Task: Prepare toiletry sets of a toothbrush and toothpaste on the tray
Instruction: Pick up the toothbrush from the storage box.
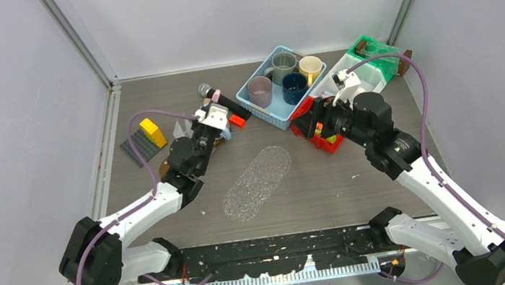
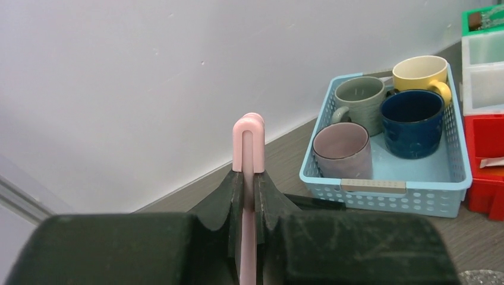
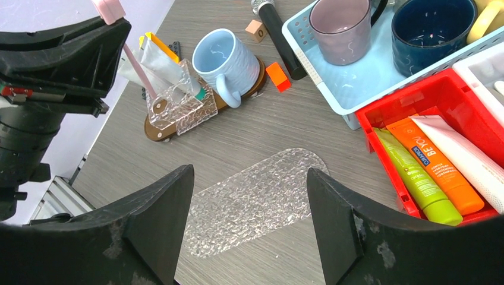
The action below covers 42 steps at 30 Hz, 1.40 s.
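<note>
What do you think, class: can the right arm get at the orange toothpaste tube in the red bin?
Probably yes. The right gripper hangs open near the red bin, and the orange toothpaste tube lies uncovered, though the green tube and white tube flank it closely.

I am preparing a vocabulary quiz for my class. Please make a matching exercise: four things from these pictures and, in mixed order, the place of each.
Things:
1 pink toothbrush
2 orange tube
3 navy mug
4 light blue mug

Places:
A in the red bin
B in the blue basket
C gripped by the left end effector
D on the brown board

Pairs: 1-C, 2-A, 3-B, 4-D
</note>
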Available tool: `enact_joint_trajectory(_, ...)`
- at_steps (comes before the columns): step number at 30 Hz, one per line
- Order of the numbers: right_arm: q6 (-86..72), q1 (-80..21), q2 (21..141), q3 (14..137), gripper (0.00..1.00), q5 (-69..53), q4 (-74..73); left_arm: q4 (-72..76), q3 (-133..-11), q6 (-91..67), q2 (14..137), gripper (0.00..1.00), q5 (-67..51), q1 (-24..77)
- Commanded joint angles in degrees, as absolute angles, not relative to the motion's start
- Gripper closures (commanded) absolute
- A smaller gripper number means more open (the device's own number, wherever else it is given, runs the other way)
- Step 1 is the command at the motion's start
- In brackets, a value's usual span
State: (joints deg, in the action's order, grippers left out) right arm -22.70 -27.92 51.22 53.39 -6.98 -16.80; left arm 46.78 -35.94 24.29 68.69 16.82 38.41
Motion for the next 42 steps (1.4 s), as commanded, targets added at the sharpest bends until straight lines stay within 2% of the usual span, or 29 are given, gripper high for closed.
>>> enact_joint_trajectory(1, -21.22, -28.17, 49.92, 53.31, 0.24, -6.14, -14.55, 55.08, -35.30, 20.75, 69.46, 0.92, 14.19, 35.69)
enact_joint_trajectory(8, -21.00, -28.16, 49.60, 52.30, 0.24, -6.48, -13.82, 59.06, -34.91, 18.61, 73.91, 0.93, 12.35, 33.49)
enact_joint_trajectory(19, -23.59, -28.20, 54.56, 52.30, 0.24, -15.58, -7.62, 55.75, -33.16, 18.21, 70.42, 0.96, 9.18, 33.57)
enact_joint_trajectory(25, -25.45, -28.20, 57.49, 53.67, 0.24, -20.13, -3.15, 43.83, -36.32, 12.54, 64.38, 0.96, 1.08, 33.52)
enact_joint_trajectory(34, -29.07, -28.46, 63.17, 48.59, 0.26, -28.27, 17.82, 37.69, -39.58, -0.99, 61.90, 0.96, -3.31, 34.84)
enact_joint_trajectory(42, -24.10, -33.15, 69.20, 44.65, 0.27, -26.36, 31.05, 36.28, -42.73, -8.41, 62.51, 0.94, -0.52, 37.65)
